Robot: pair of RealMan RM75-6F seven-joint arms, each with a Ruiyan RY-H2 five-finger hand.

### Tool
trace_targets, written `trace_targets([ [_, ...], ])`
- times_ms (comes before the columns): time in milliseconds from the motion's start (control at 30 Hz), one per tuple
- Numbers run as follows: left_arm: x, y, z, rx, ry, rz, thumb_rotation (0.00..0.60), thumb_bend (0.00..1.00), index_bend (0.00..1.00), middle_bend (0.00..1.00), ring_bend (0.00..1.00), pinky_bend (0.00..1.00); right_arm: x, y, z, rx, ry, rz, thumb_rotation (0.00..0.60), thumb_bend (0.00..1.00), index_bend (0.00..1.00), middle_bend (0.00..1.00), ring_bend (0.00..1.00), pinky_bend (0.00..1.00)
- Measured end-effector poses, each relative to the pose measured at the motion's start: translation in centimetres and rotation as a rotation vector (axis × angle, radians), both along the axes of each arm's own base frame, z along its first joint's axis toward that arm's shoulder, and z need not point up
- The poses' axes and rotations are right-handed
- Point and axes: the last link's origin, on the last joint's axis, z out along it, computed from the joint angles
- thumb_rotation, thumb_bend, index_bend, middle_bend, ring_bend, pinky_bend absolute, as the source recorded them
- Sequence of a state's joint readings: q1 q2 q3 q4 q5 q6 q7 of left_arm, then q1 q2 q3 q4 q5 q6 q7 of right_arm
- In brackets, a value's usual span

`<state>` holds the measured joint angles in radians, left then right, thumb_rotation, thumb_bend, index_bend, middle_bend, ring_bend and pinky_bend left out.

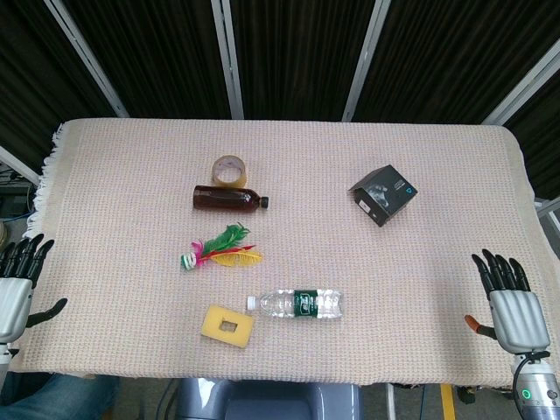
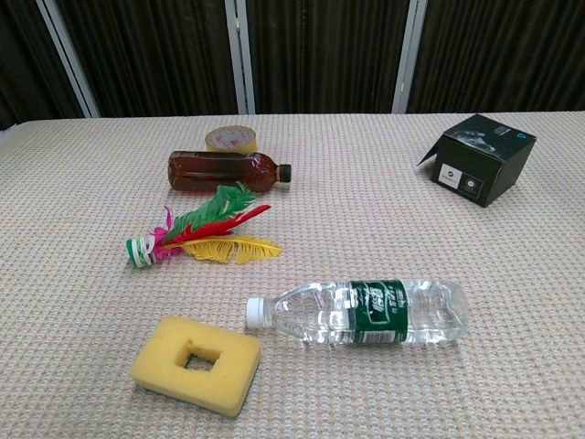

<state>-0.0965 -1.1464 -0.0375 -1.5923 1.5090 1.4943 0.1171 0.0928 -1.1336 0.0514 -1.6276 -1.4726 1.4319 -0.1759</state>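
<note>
Water bottle [image 2: 366,313] lying capped, brown bottle [image 2: 227,172] likewise

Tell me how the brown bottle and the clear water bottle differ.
The brown bottle holds dark liquid and has a black cap; the clear water bottle is see-through, with a white cap and green label. The brown bottle's cap points right, the clear one's left. Both lie on their sides on the table.

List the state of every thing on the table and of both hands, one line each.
Left hand: open, fingers spread, holds nothing.
Right hand: open, fingers spread, holds nothing.
Clear water bottle: lying on its side, white cap on.
Brown bottle: lying on its side, black cap on.
Tape roll: lying flat behind the brown bottle.
Feather shuttlecock: lying on its side.
Yellow sponge: lying flat.
Black box: flap open.
</note>
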Motion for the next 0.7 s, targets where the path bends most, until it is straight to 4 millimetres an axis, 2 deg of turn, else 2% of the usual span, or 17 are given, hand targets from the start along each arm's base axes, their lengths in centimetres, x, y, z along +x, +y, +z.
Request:
trace_targets([
  [200,-0.1,0.2,-0.1,-0.006,-0.003,0.008,0.600,0.17,0.06,0.00,0.00,0.00,-0.1,-0.1,-0.2,0.010,0.002,-0.010,0.600,0.09,0.00,0.00,0.00,0.00],
  [433,0.4,1.2,-1.4,-0.037,-0.031,-0.052,0.600,0.17,0.21,0.00,0.00,0.00,-0.2,-0.1,-0.1,0.016,-0.002,-0.009,0.600,0.09,0.00,0.00,0.00,0.00],
  [700,2.1,3.6,-3.7,-0.041,-0.080,-0.140,0.600,0.23,0.41,0.00,0.00,0.00,-0.3,-0.7,-0.6,0.049,-0.001,-0.018,0.600,0.09,0.00,0.00,0.00,0.00],
])
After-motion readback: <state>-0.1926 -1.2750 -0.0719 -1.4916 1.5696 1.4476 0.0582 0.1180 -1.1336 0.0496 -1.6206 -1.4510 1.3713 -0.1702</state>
